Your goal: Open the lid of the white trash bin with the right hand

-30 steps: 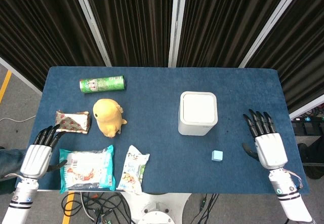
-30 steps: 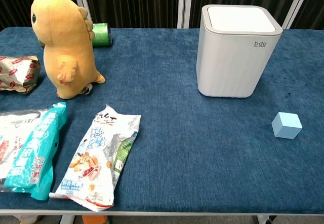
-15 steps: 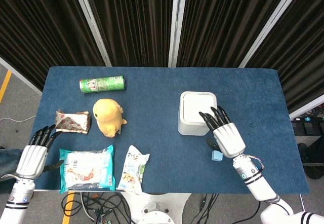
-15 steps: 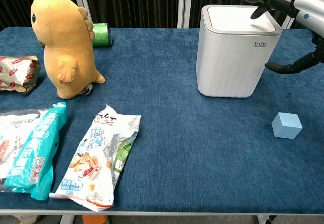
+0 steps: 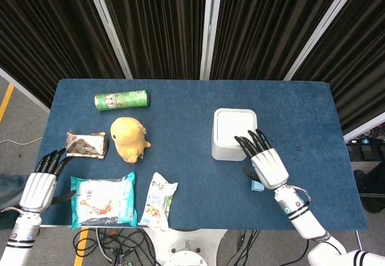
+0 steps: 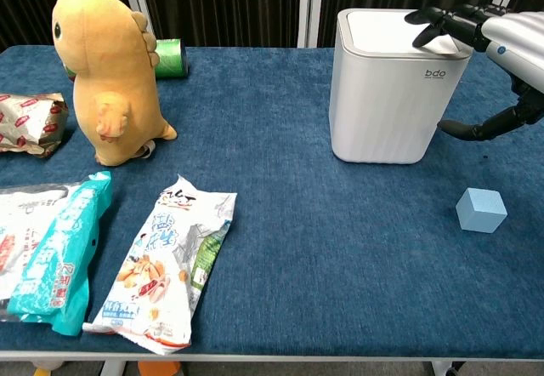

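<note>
The white trash bin (image 5: 234, 135) stands upright on the blue bench (image 5: 180, 115), right of centre, lid (image 6: 399, 31) down. The right robot hand (image 5: 263, 161) holds nothing, fingers spread, fingertips (image 6: 422, 20) over the lid's near right edge. The left robot hand (image 5: 41, 185) lies open at the bench's left edge beside a snack bag (image 5: 103, 200).

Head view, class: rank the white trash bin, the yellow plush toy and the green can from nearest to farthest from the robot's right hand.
1. White trash bin: under the right hand's fingers.
2. Yellow plush toy: mid-table, left.
3. Green can: far left, at the back.
</note>
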`<state>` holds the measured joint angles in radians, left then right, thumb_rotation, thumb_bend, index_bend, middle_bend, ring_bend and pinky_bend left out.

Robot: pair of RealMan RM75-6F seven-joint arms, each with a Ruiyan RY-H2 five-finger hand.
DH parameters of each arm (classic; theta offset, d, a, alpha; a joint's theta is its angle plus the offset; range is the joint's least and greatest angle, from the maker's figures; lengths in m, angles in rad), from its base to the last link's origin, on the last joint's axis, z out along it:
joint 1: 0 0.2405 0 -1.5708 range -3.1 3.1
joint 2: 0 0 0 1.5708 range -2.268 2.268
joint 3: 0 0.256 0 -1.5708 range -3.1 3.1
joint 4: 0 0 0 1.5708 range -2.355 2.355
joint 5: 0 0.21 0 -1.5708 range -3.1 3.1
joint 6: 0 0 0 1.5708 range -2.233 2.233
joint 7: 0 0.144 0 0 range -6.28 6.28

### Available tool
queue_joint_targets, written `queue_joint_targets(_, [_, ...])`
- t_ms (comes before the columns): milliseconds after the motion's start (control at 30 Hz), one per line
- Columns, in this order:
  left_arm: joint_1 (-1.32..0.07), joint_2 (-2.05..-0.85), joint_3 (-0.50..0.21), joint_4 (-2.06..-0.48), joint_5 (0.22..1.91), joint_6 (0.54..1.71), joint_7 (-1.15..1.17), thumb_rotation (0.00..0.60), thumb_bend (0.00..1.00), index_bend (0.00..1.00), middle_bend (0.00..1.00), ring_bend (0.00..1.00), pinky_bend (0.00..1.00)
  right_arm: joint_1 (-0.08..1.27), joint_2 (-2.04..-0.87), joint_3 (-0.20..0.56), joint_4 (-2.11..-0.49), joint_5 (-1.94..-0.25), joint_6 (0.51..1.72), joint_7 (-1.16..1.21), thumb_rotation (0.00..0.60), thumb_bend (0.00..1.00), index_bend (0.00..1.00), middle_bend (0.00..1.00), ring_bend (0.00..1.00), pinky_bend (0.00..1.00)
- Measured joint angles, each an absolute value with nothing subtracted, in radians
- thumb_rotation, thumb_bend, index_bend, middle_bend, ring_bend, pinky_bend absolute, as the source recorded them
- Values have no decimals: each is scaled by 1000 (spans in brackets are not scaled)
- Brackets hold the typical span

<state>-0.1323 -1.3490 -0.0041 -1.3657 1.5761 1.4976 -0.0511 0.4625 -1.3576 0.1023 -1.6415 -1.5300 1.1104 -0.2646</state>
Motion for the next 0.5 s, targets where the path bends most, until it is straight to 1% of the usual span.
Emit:
queue_joint_targets(67, [-133,-1349,-4,-1366,1577,1497,-50,600,40,153,44,0,103,462,-1358,99,-1639,-1530,1114,-263,600,176,0,294,0,0])
queue_joint_targets(133, [-133,-1349,-5,-1367,1577,1498,-49,600,40,153,44,0,103,462,-1358,101,-1640,-1538,1130,-257,600,176,0,229,0,0])
queue_joint_targets(200, [-133,-1349,-5,-1368,1577,1499,-47,600,39,153,44,0,103,459,-1358,105,-1641,-1555,1159,-247,600,176,0,144,0,0])
queue_joint_targets(300, [-133,-1348,-5,-1369,1577,1499,-47,600,39,153,43,0,103,451,-1358,112,-1638,-1608,1238,-221,600,176,0,61,0,0])
queue_joint_targets(400, [-133,-1349,-5,-1369,1577,1499,-48,600,40,152,44,0,103,433,-1352,110,-1633,-1687,1347,-194,600,176,0,30,0,0])
queue_joint_targets(500, [-133,-1350,-3,-1368,1579,1497,-47,600,40,153,44,0,103,395,-1337,90,-1623,-1766,1460,-181,600,176,0,33,0,0])
